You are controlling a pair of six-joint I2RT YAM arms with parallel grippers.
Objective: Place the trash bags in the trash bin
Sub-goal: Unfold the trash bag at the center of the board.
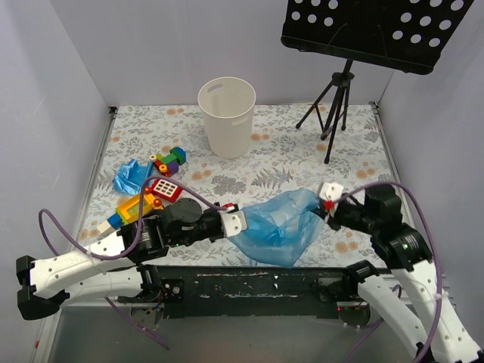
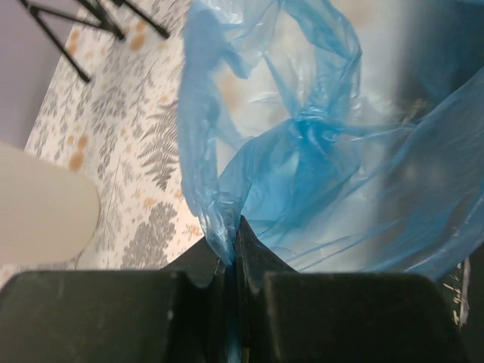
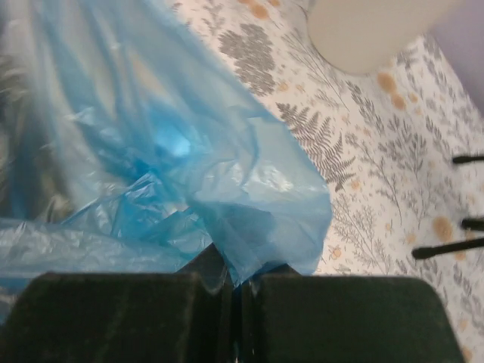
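At the near edge of the flowered tabletop (image 1: 302, 147), between the two arms: a blue trash bag (image 1: 276, 227), opened out and crumpled, its middle sagging low, held up in the air above the table. Pinched at its left end by the left tool (image 1: 236, 221), shut flat on a fold of film, with only plastic between the fingers. Gripped at its right end by the right tool (image 1: 330, 198), likewise closed hard on a bunched edge, plain in both wrist views. Well apart from all this, toward the back and a little left of centre: the trash bin (image 1: 227, 115), upright, mouth open, no blue showing inside. Off to the left, just beside the toy blocks (image 1: 160, 185): a second blue bag (image 1: 130, 178), crumpled, touched by neither tool. At back right: a black music stand (image 1: 363, 30).

Judged from this, a two-ended hold on the first bag, secured but not yet carried to the bin, with nothing in the bin so far. Next move, most likely: raise both ends together, bring them closer so as to hang narrower than the rim, carry forward over the mouth, lower, then let go. Calls for gathering the loose film enough to keep it from draping down the outside wall. Calls also for care not to tip so light a bin.
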